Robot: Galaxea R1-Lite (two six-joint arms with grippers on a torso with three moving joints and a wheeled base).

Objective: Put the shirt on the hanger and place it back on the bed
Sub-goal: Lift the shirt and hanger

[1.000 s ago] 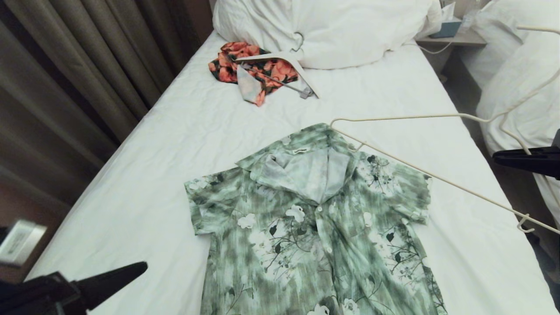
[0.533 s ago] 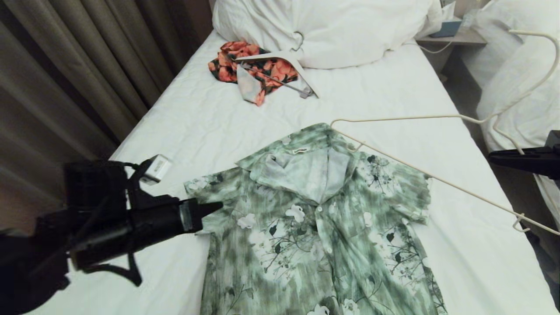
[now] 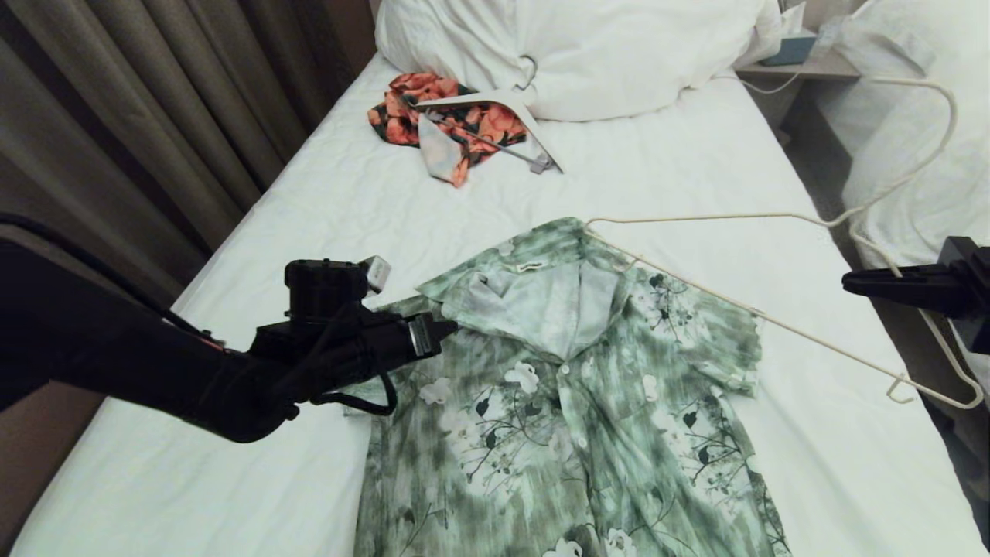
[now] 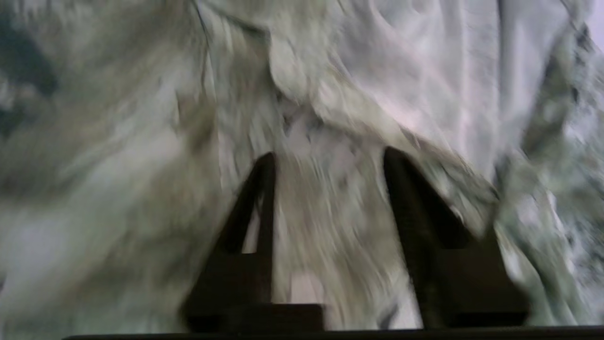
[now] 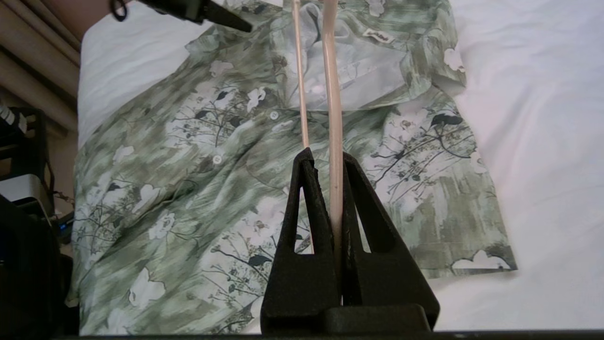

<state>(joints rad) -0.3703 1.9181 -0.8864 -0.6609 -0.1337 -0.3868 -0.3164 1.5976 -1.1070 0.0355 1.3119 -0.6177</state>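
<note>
one shirt (image 3: 557,387), two hangers, cream hanger (image 3: 742,309) in right tool (image 3: 851,280), two beds

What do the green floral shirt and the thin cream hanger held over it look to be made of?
The shirt: thin, soft woven fabric, matte with a printed pattern; it lies limp and creases on the bed. The fibre cannot be told. The hanger: slim smooth rod, probably coated wire or plastic; it holds its bent shape, clamped in the right gripper.

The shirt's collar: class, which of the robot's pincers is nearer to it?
Left. The left pincer hovers open right beside the collar of the shirt. The right pincer is off the bed's right side, gripping the hanger.
</note>
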